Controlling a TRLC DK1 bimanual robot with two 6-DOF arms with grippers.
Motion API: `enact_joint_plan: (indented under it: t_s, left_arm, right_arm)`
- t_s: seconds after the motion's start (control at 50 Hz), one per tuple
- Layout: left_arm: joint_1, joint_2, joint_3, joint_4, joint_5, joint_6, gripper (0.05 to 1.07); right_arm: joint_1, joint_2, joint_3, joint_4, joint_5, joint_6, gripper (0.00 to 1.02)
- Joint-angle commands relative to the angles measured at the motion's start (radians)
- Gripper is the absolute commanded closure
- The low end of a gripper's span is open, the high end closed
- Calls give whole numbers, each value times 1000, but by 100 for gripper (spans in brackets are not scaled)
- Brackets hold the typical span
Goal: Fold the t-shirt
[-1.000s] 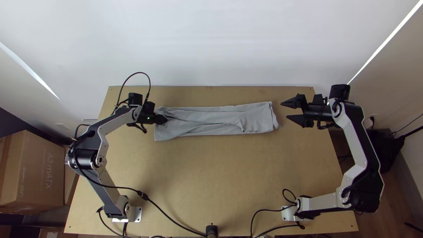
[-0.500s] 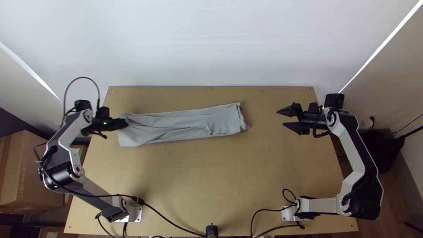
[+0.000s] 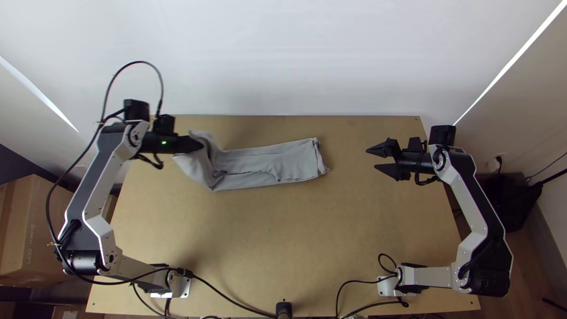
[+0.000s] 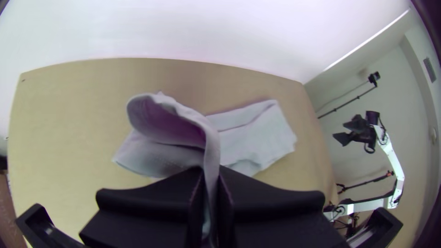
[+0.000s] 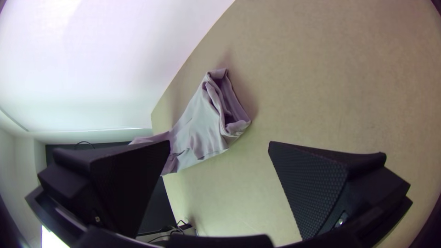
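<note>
Evidently end-folding: left fingers (image 4: 275, 197) pinch the t-shirt (image 3: 295, 162) by its raised end; right fingers (image 5: 312, 183) wide apart (empty). Next, I'd lay it across.

The left gripper (image 3: 196, 144) hides the bit of shirt (image 3: 295, 160) it's pinching, and that cardboard box (image 3: 23, 236) over on the left gets cut off at the top view's edge.

Shirt (image 3: 295, 160) is seen as plain light grey, bench (image 3: 266, 242) as tan, wall (image 3: 283, 59) as white. Left pincer (image 3: 198, 145) and right pincer (image 3: 371, 159) are coloured black, box (image 3: 44, 218) brown.
</note>
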Motion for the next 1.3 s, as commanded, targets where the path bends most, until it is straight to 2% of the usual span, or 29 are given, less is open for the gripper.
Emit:
enact_joint_plan:
  t_s: [0.0, 0.16, 0.36, 0.6, 0.76, 0.86, 0.98, 1.0, 1.04, 1.08, 1.1, 1.12, 1.28]
  left_arm:
    - [-105, 53, 94, -3, -2, -116, 105]
    - [-239, 160, 224, 16, -59, -173, 105]
    - [-358, 309, 364, 16, -101, -185, 105]
    - [-500, 479, 511, 15, -131, -225, 105]
    - [-573, 603, 631, 15, -151, -262, 105]
    - [-616, 674, 720, 20, -176, -286, 105]
    - [-670, 725, 749, 116, -233, -322, 104]
    - [-677, 732, 749, 135, -236, -334, 98]
    - [-694, 746, 750, 158, -233, -365, 67]
    - [-708, 758, 750, 179, -217, -391, 12]
    - [-714, 763, 750, 190, -216, -398, 8]
    - [-717, 764, 750, 196, -216, -400, 10]
    - [-714, 699, 752, 254, -217, -420, 10]
  right_arm:
    - [10, -37, -25, 14, -8, 35, 4]
    - [7, -59, -34, 14, -3, 41, 4]
    - [2, -97, -63, 14, 11, 47, 4]
    - [14, -151, -118, 40, 30, 87, 4]
    - [74, -198, -192, 58, 98, 88, 4]
    - [80, -215, -215, 58, 115, 87, 4]
    - [93, -221, -235, 60, 132, 85, 4]
    - [97, -220, -238, 60, 139, 85, 4]
    - [108, -220, -246, 60, 149, 85, 4]
    - [120, -220, -253, 61, 155, 82, 4]
    - [128, -218, -258, 64, 164, 81, 4]
    - [134, -217, -259, 67, 175, 79, 4]
    - [165, -198, -279, 123, 201, 78, 4]
